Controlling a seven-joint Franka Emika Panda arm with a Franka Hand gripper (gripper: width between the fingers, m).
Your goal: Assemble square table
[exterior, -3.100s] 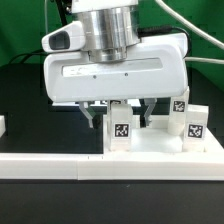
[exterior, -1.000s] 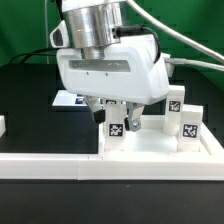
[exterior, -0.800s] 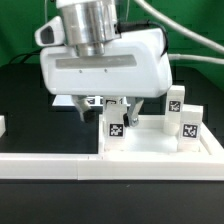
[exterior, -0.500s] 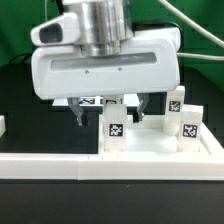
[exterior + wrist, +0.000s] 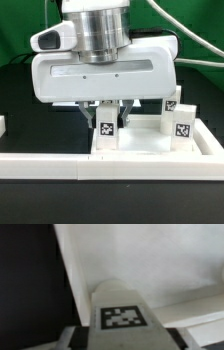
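The gripper (image 5: 104, 108) hangs straight down over the near corner of the square table (image 5: 150, 147). Its fingers flank a small white leg post (image 5: 106, 131) that stands upright, long axis vertical, with its black-and-white tag facing the exterior camera. The jaws appear narrowed toward the post's sides; whether they actually press on it cannot be told.

The square table lies flat directly below the gripper, raised rim upward, and extends toward the exterior view's right. In the wrist view, the leg post (image 5: 122, 314) rises between the dark fingertips, tag visible, with the pale slab (image 5: 140, 252) behind it and the black tabletop (image 5: 30, 274) along one side.

Two more tagged leg posts stand upright on the exterior view's right of the gripper: one near (image 5: 181, 128), one farther back (image 5: 169, 104) and partly hidden by the gripper body.

A long white rail (image 5: 45, 166) lies in front of the gripper, abutting the table's near edge.

The wrist picture is blurred, and the fingertips are cut off at its edge.
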